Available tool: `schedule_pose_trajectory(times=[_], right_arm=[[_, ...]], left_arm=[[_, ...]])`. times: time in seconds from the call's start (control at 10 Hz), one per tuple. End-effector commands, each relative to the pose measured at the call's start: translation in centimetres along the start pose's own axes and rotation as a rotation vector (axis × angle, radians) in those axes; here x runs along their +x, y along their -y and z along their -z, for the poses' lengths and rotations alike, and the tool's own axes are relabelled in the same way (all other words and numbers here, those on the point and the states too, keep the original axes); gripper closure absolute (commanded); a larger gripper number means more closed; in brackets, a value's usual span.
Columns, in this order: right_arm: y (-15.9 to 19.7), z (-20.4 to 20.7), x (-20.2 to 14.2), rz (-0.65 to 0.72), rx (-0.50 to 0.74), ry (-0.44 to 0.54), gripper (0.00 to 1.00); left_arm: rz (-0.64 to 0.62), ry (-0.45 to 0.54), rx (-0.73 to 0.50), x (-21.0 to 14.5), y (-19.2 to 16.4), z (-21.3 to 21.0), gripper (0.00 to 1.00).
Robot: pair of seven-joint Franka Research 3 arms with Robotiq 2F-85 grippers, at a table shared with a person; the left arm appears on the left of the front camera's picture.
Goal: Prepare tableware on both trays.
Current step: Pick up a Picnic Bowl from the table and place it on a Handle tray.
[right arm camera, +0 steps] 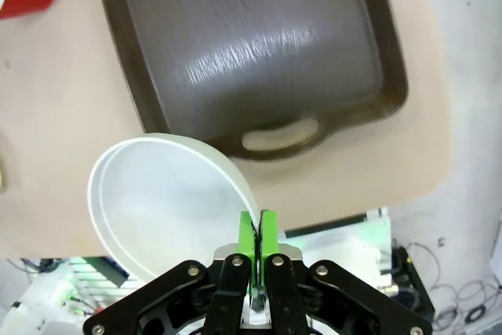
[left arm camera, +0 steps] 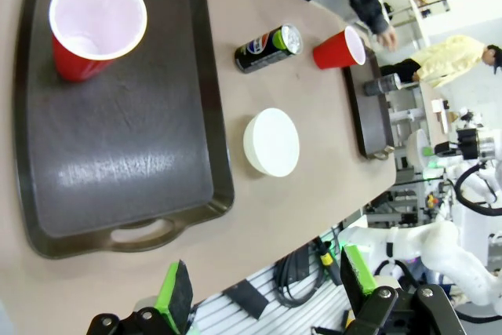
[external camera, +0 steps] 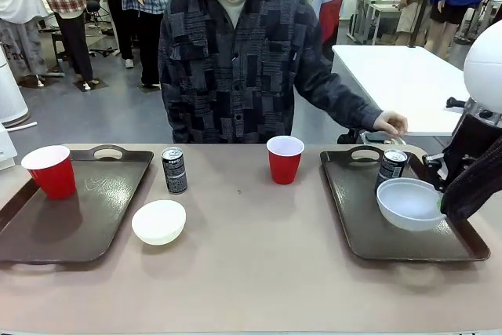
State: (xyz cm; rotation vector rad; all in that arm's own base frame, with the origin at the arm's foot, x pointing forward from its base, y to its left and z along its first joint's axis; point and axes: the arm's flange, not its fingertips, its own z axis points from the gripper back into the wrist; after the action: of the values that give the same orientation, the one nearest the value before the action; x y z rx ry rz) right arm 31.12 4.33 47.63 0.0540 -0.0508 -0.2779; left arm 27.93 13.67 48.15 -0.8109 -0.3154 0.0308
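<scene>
Front view: at three o'clock, the right gripper (external camera: pixel 441 183) pinches the rim of a white bowl (external camera: pixel 408 203) held just over the right tray (external camera: pixel 353 225). A dark can (external camera: pixel 391 166) stands near the bowl at the tray's twelve o'clock end, and a person's hand (external camera: pixel 390 122) lies just beyond that end. Left wrist view: the left gripper (left arm camera: pixel 267 288) hangs released and empty, looking toward the left tray (left arm camera: pixel 118 154), which carries one red cup (left arm camera: pixel 94 21). Right wrist view: at six o'clock, the green pads (right arm camera: pixel 248 231) clench the bowl's rim above the tray. The bowl seems tilted, so it is best levelled, lowered onto bare tray floor clear of the can, then let go.
</scene>
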Motion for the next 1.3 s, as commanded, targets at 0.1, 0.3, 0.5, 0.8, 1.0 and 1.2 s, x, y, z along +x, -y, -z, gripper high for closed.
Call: schedule_pose_trajectory(times=[0.1, 0.3, 0.5, 0.8, 1.0, 1.2], right_arm=[[0.0, 5.4, 2.7, -0.038, 0.058, 0.086, 0.96], [0.2, 8.1, 4.9, -0.035, 0.071, 0.091, 0.96], [0.3, 10.5, 5.6, -0.043, 0.083, 0.058, 0.96], [-0.2, 14.0, 6.3, -0.047, 0.065, 0.002, 0.96], [-0.4, 15.2, 6.2, -0.053, 0.052, -0.024, 0.96], [-0.5, 14.2, 5.8, -0.06, 0.059, -0.017, 0.37]], left_arm=[[0.005, 0.006, -0.007, -0.2, -0.1, 0.1, 0.0], [0.005, 0.006, -0.007, -0.2, -0.1, 0.1, 0.0], [0.005, 0.006, -0.007, -0.2, -0.1, 0.1, 0.0], [0.005, 0.006, -0.007, -0.2, -0.1, 0.1, 0.0], [0.005, 0.006, -0.007, -0.2, -0.1, 0.1, 0.0], [0.005, 0.006, -0.007, -0.2, -0.1, 0.1, 0.0]])
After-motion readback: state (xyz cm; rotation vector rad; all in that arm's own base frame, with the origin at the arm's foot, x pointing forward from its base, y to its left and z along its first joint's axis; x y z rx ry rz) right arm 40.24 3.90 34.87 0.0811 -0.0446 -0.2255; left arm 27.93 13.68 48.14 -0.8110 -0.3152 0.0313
